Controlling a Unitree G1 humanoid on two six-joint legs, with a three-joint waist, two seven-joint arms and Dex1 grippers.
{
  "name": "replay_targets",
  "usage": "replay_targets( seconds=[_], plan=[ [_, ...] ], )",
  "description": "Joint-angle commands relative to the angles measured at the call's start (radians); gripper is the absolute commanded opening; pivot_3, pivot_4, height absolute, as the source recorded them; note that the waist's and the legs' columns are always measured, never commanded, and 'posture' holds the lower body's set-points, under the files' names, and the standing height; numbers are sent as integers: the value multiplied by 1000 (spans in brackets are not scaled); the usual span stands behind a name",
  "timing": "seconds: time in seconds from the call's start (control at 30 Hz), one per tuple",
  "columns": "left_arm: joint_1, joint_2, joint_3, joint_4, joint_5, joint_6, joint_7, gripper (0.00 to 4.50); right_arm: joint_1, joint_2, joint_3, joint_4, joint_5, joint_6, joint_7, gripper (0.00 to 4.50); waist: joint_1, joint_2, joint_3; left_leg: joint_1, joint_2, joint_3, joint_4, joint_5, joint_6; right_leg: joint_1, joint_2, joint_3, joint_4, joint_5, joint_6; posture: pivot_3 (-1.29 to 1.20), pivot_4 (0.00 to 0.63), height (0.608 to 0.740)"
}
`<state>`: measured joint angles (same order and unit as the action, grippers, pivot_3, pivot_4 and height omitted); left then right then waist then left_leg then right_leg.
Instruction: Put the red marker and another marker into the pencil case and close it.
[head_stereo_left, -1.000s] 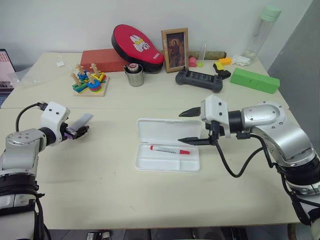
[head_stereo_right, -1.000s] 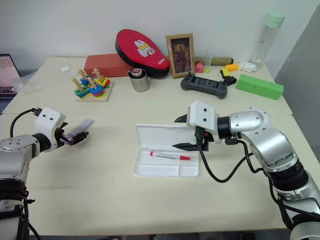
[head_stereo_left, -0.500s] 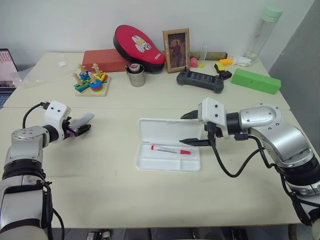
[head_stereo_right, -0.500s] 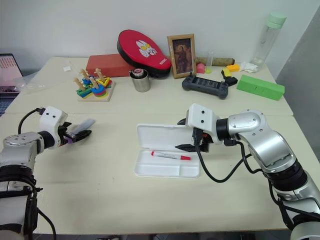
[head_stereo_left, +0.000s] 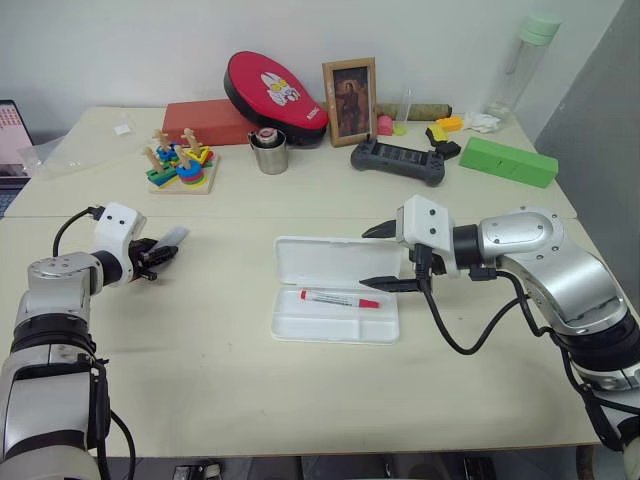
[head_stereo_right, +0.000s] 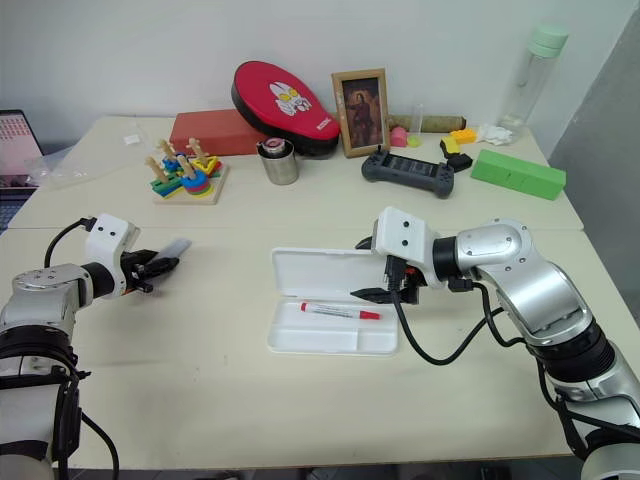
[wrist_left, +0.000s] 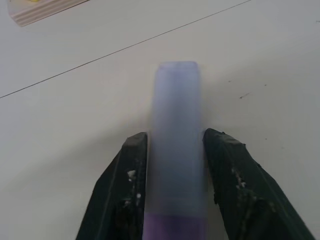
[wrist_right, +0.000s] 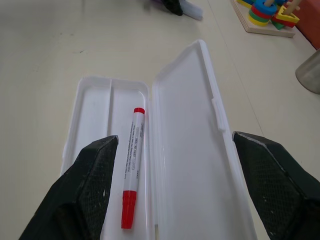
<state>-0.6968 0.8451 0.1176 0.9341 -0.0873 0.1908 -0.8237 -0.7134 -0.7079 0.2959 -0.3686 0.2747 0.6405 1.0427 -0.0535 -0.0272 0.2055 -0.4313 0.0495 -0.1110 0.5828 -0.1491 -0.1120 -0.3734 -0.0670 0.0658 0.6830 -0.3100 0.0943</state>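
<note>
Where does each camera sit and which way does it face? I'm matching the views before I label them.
Left and right eye views: on the head, looking forward and down over the table; both arms show, left gripper and right gripper.
Left wrist view: along the left fingers, which close on the highlighter.
Right wrist view: between the open right fingers, over the open pencil case holding the red marker.
Shared: the head and right wrist views all show the case and red marker.
</note>
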Motion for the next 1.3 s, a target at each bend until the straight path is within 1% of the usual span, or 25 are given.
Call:
replay_targets(
  seconds=[0.03, 0.5, 0.6, 0.87, 1.03, 1.17, 1.3],
  plan=[
    [24, 8, 1, -1, 9, 15, 2, 1192, -6, -11, -15, -28, -4, -12, 3, 3841, -1, 0, 0, 0, 0, 0, 0, 0, 0, 0, 0, 0, 0, 0, 0, 0, 150, 740],
    [42, 7, 10, -57, 13, 17, 39, 1192, -3, -11, -15, -30, -3, -12, 5, 3841, -2, 0, 0, 0, 0, 0, 0, 0, 0, 0, 0, 0, 0, 0, 0, 0, 150, 740],
    [47, 5, 14, -92, 1, 29, 33, 1192, -2, -13, -16, -28, -3, -17, 8, 3841, -2, 0, 0, 0, 0, 0, 0, 0, 0, 0, 0, 0, 0, 0, 0, 0, 150, 740],
    [124, 28, 57, -402, -63, 147, 15, 1192, 3, -24, -21, -24, -2, -25, 12, 3841, 0, 0, 0, -1, 0, 0, -1, 0, 0, -1, 0, 0, -1, 0, 0, 0, 150, 740],
    [168, 35, 81, -560, -88, 221, 23, 1192, 2, -28, -22, -17, -1, -33, 17, 3841, -2, 0, 0, -1, 0, 0, -2, 0, 0, -1, 0, 0, -1, 0, 0, 0, 150, 740],
    [193, 53, 107, -813, -161, 340, -9, 1192, -2, -28, -34, -2, 1, -37, 15, 3841, -2, -1, 0, -1, 0, 0, -2, 0, 0, -1, 0, 0, -2, 0, 0, 0, 150, 740],
    [211, 66, 117, -931, -195, 414, -6, 1192, -13, -6, -69, -7, 50, 2, 6, 3841, -1, -1, 0, -1, 0, 0, -2, 0, 0, -1, 0, 0, -2, 0, 0, 0, 150, 740]
  ],
)
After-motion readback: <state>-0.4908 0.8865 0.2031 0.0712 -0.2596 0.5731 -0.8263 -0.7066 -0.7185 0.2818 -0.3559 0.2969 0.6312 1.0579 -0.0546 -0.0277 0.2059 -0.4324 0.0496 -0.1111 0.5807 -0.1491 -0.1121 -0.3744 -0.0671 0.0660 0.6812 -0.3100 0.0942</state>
